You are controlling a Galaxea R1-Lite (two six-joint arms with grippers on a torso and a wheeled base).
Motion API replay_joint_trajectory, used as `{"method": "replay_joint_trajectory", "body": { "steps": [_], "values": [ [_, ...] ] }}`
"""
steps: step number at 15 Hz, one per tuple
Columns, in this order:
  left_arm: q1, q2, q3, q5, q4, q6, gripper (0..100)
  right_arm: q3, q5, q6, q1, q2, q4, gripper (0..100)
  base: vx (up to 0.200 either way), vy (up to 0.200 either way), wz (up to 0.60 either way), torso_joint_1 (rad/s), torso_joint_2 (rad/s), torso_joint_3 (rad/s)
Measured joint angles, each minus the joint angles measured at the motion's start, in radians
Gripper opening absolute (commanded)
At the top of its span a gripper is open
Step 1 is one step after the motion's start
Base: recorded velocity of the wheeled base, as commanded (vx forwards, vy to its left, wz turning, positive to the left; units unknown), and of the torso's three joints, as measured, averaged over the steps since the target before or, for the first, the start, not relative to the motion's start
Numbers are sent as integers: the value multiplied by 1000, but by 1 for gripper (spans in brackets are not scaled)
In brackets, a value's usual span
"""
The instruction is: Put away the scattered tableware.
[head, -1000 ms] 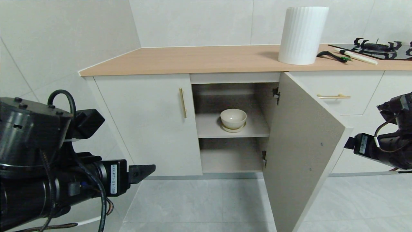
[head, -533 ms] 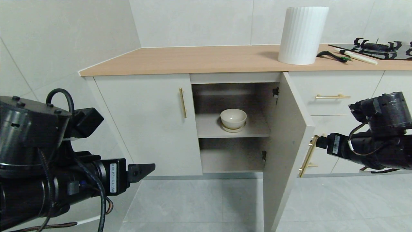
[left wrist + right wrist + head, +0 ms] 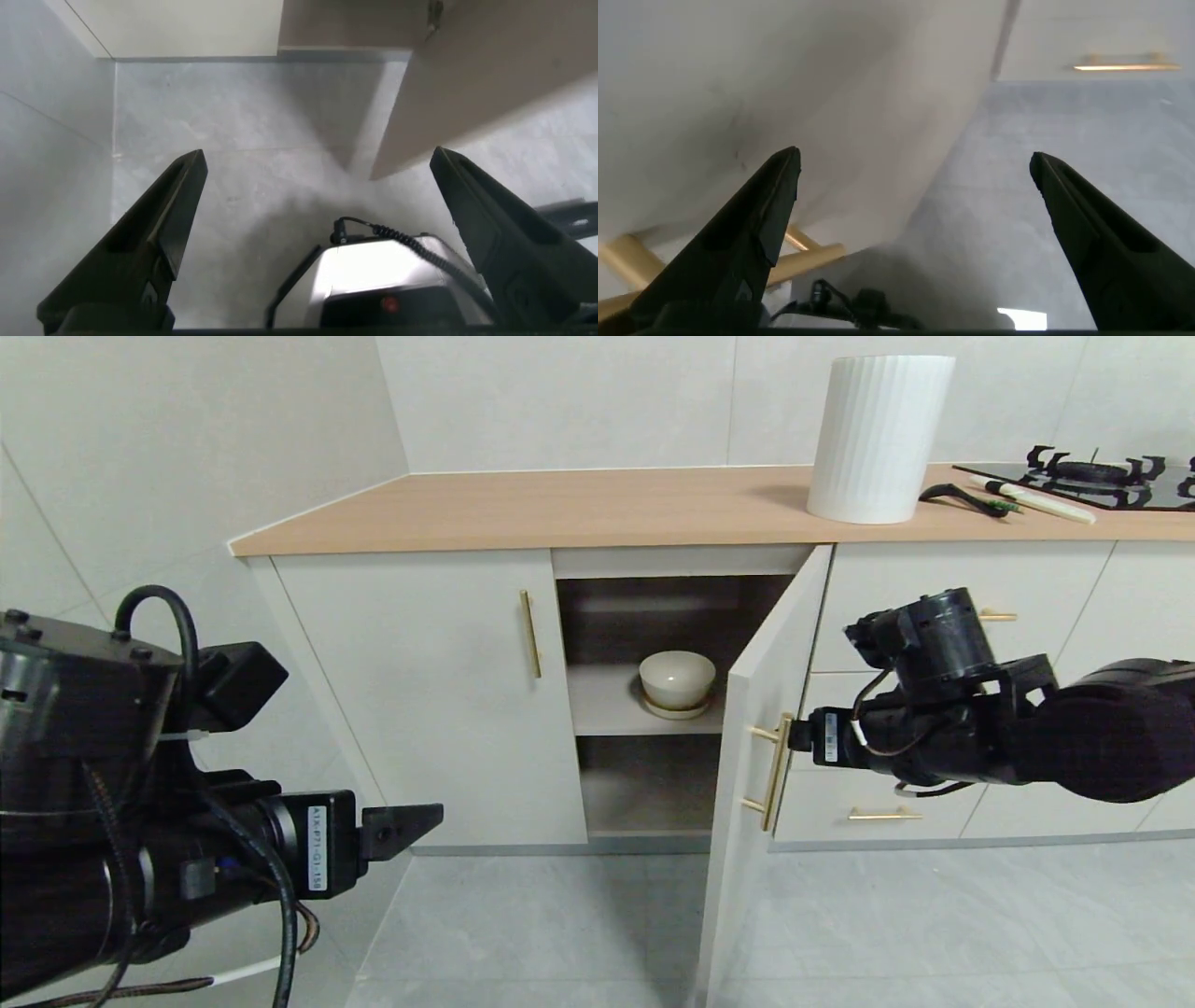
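kitchen cabinet door hangs half open, its handle just before the wide-spread right gripper; left gripper gapes wide over floor.

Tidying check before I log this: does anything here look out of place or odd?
Two utensils lie loose on the countertop beside the stove, not stored. The cabinet door stands half open, the right end effector at its handle. The bowl sits neatly on its shelf.
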Motion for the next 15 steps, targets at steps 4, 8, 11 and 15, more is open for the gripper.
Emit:
{"method": "replay_joint_trajectory", "body": {
  "steps": [4, 8, 11, 15],
  "values": [
    [-3, 7, 6, 1, -8, 2, 100, -46, 35, 4, 7, 106, -33, 100, 0, 0, 0, 0, 0, 0],
    [-4, 26, 10, 1, -13, 0, 100, -49, 35, 6, -2, 156, -99, 100, 0, 0, 0, 0, 0, 0],
    [-5, 33, 10, 3, -13, 0, 100, -50, 33, 9, -4, 172, -100, 100, 0, 0, 0, 0, 0, 0],
    [-3, 36, 10, 3, -13, -1, 100, -51, 31, 26, -2, 190, -152, 100, 150, 0, 0, 2, -1, 7]
  ]
}}
